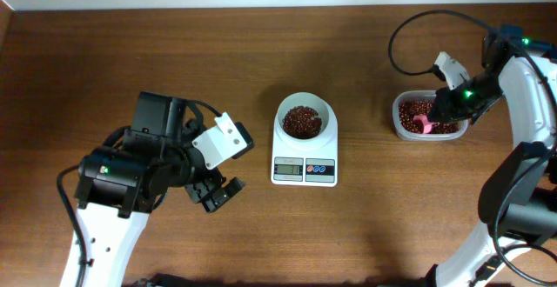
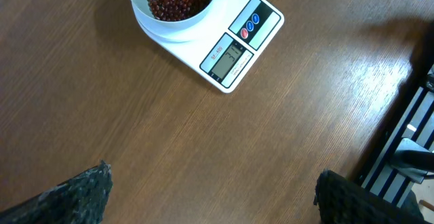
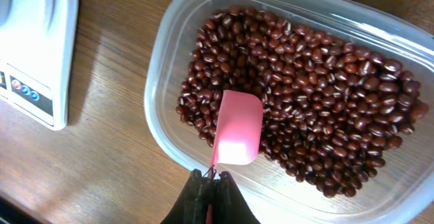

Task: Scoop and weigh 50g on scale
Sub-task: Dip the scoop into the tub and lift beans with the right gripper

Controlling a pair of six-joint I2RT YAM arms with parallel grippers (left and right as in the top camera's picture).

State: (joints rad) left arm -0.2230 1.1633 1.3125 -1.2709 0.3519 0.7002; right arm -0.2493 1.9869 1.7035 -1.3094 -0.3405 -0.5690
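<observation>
The white scale stands mid-table with a round bowl of red-brown beans on top; it also shows in the left wrist view, scale, and its edge in the right wrist view, scale. More beans fill a clear tub. My right gripper is shut on the handle of a pink spoon, whose empty bowl rests over the beans in the tub. My left gripper hangs open above bare wood, left of the scale, holding nothing.
The clear tub's rim sits just right of the scale. Black cables loop behind the tub. The left arm occupies the table's left side.
</observation>
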